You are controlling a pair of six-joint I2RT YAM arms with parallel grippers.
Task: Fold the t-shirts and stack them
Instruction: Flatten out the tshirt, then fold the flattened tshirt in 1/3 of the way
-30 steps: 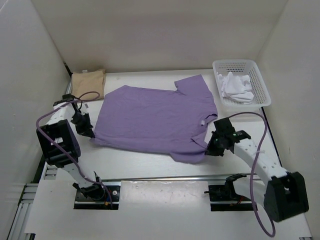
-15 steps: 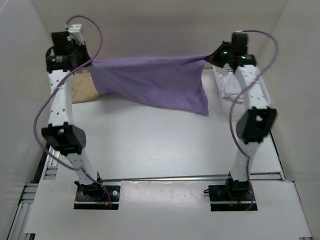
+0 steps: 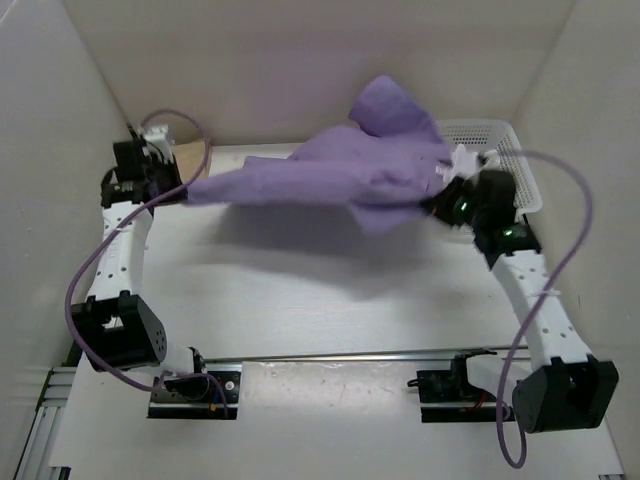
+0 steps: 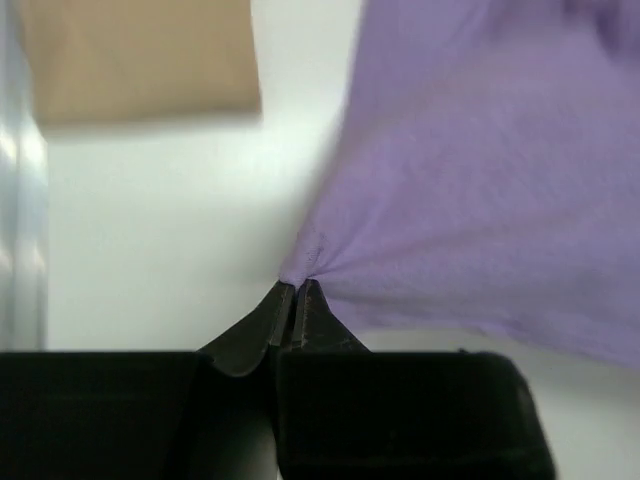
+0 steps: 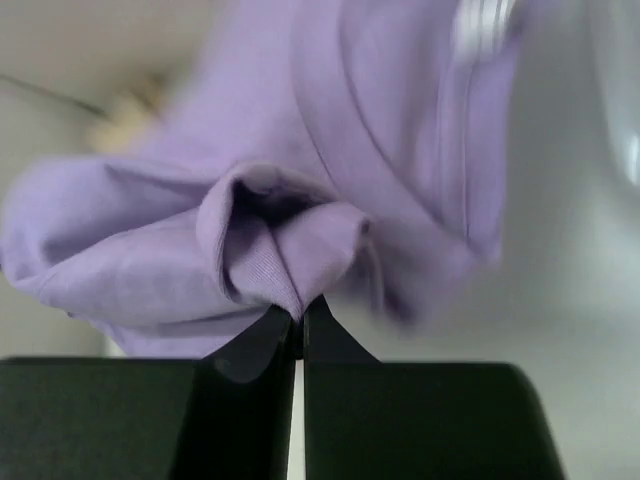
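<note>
Jaws clamped on lavender t-shirt [image 3: 330, 178] edges: left gripper [image 3: 182, 192] far left, right gripper [image 3: 447, 200] far right; both arms high, shirt airborne between.

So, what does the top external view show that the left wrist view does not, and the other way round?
Only top external: the right gripper shut on the lavender shirt, stretched in the air between both arms, and the white basket. Only left wrist: the left gripper seen closed on a bunched edge. Both: the lavender shirt, the left gripper, and the tan shirt, only a sliver from above.
</note>
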